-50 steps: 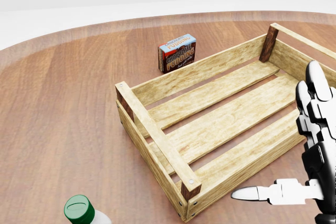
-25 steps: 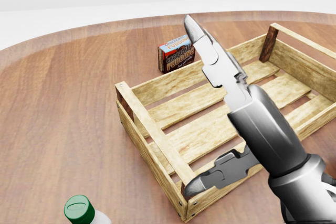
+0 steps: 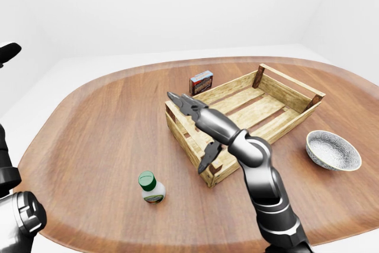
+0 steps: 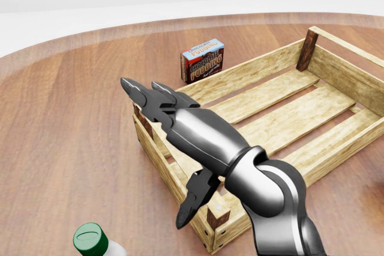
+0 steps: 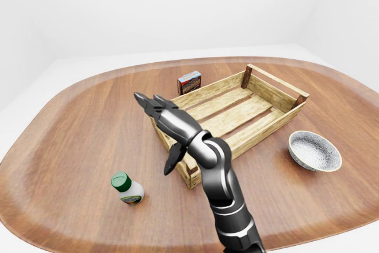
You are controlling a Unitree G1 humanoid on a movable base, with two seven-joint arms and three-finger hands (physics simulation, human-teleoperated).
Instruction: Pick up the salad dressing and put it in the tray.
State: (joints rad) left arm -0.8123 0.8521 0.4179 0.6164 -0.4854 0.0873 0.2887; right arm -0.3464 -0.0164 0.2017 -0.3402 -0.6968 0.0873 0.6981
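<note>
The broad, rounded bench [image 3: 95,122] of reddish-brown wood with a paler band along its rim stood in a plain white room with pale walls and floor. A slatted, light wooden tray [image 3: 269,87] with dark corner posts lay on it toward the right of the left-eye view, with nothing inside it. The small white salad dressing bottle with a green cap [image 5: 127,189] stood upright on the bench, well apart from the tray, toward the lower left of the right-eye view. The dark metallic right hand [image 4: 174,148] hung over the tray's near-left corner with its fingers spread, two pointing up-left and the thumb pointing down, holding nothing. A small chocolate pudding box [image 4: 203,60] stood just beyond the tray's far wall. A speckled grey bowl [image 3: 333,150] sat on the bench to the right of the tray. The left hand [image 3: 7,53] showed only at the left edge of the left-eye view, and whether it was spread or closed could not be told.
</note>
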